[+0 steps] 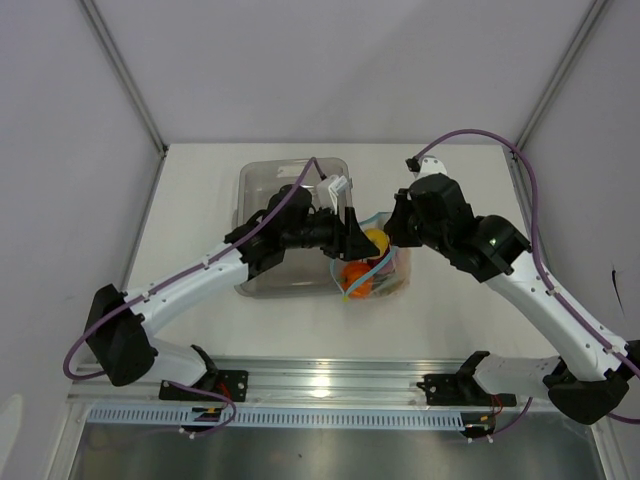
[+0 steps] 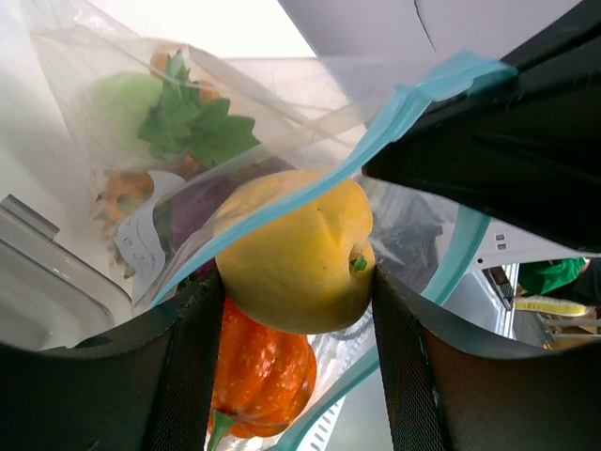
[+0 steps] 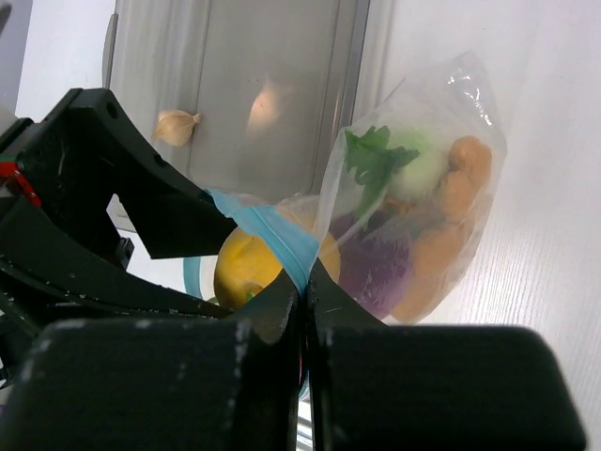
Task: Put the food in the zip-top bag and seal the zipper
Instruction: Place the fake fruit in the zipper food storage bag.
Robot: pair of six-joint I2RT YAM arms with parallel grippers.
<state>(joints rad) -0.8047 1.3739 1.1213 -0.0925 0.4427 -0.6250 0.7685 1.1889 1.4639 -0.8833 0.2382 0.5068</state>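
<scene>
Yellow bell pepper pinched in left pincer (image 2: 297,301) sits at the mouth of the zip-top bag (image 3: 423,188) on the surface (image 3: 535,301), zipper (image 3: 268,235) crossing it, right pincer (image 3: 305,287) clamped on that strip; bag's belly lies straight ahead of left pincer.

From above, my left claw (image 1: 355,242) and right claw (image 1: 395,236) cover only the top edge of the zip-top bag (image 1: 392,278); its mouth is out of sight between them. In the left wrist view my fingers (image 2: 183,376) hide the flanks of the yellow bell pepper and clip the pumpkin (image 2: 268,381), which also runs off the bottom edge. The onion (image 2: 211,202) is a purple smear behind crinkled plastic. In the right wrist view the zipper (image 3: 263,230) vanishes between my right fingers (image 3: 268,319), themselves a dark blur.
</scene>
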